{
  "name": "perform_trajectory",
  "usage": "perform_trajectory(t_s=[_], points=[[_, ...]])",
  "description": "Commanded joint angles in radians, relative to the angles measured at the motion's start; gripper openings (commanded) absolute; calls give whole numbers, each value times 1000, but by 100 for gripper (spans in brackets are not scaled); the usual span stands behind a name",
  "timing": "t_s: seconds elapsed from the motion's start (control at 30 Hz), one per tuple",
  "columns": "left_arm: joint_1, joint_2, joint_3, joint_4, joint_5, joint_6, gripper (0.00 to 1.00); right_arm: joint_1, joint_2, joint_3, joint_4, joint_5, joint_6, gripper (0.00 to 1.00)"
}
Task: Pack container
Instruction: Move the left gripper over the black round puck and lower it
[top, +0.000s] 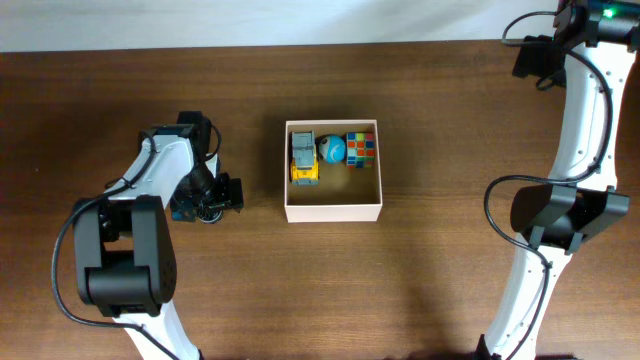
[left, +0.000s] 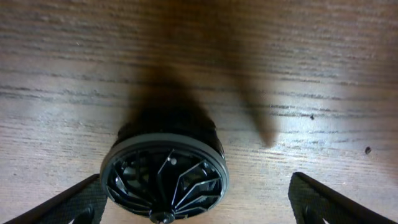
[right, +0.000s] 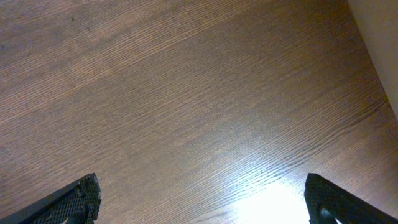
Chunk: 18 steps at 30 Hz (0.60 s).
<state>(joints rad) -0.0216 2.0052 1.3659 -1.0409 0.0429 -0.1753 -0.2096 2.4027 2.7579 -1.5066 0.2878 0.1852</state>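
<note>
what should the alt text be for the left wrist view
A dark round object with spokes like a toy wheel lies on the wooden table, close under the camera. The open left gripper frames it: its two black fingertips show in the bottom corners, the object nearer the one at the picture's left.

The container (top: 335, 211) sits flat and open-topped in the middle of my workspace, square and shallow (white walls outside, tan-brown inside). A row of small toys (top: 332, 150) lies along its far wall.
</note>
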Motion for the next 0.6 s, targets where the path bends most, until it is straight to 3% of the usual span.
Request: perform_trajectory(t_s=[0.0, 0.37, 0.57], points=[[-1, 5, 12, 16, -22, 12, 94, 0, -4, -1, 0, 5, 14, 99], [-1, 39, 12, 58, -25, 13, 91, 0, -4, -1, 0, 5, 14, 99], [-1, 42, 11, 60, -25, 13, 75, 0, -4, -1, 0, 5, 14, 99]])
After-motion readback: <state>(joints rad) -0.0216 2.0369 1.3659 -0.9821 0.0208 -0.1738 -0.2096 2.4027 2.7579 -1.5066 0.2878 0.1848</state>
